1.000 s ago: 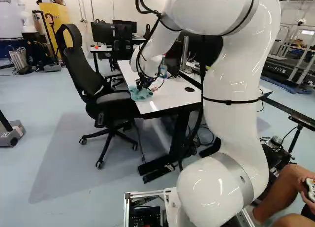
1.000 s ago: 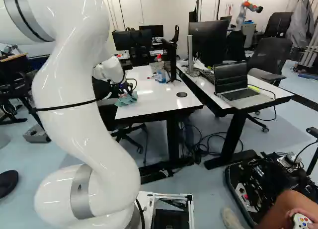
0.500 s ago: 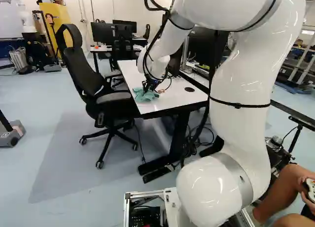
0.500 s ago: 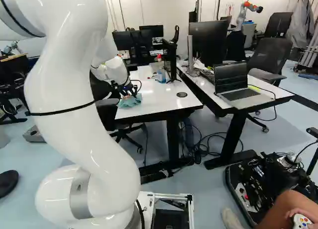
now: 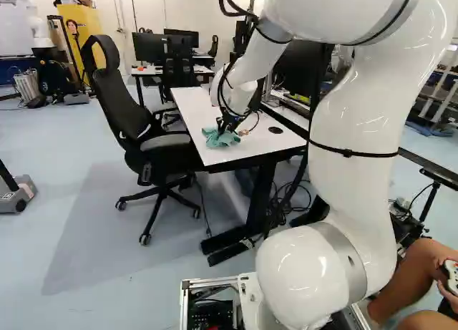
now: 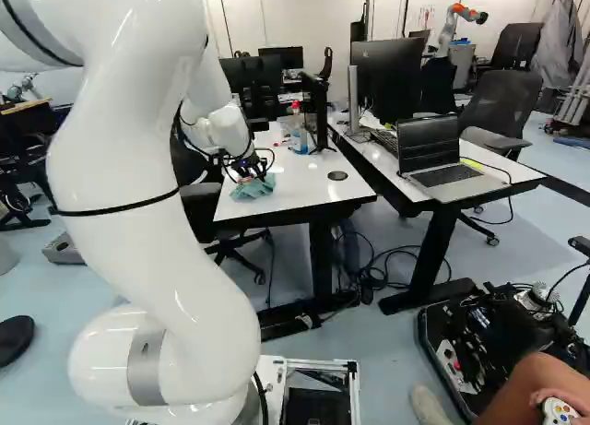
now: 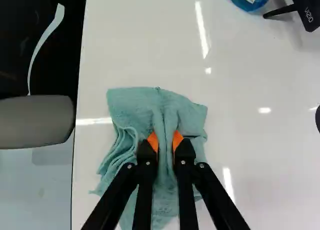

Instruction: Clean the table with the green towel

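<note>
At the near end of the white table [image 5: 250, 147], my gripper [image 5: 227, 124] points down onto the green towel [image 5: 215, 138]. In the wrist view the gripper [image 7: 165, 144] is shut on a bunched fold of the towel [image 7: 137, 108], an orange pad against each side of it. The rest of the cloth spreads ahead of and beside the fingers, rumpled and lying on the glossy tabletop [image 7: 260, 140].
A black office chair [image 5: 118, 94] stands against the table's left edge. On the table are a blue-based bottle [image 6: 300, 139] and a monitor stand [image 6: 319, 112]. The adjoining desk holds a laptop [image 6: 433, 153] and a monitor. Another robot [image 6: 454, 24] stands far back.
The arm has swung a little to the right over the table, and the towel has moved with the gripper, away from the left edge. The base has not moved.
</note>
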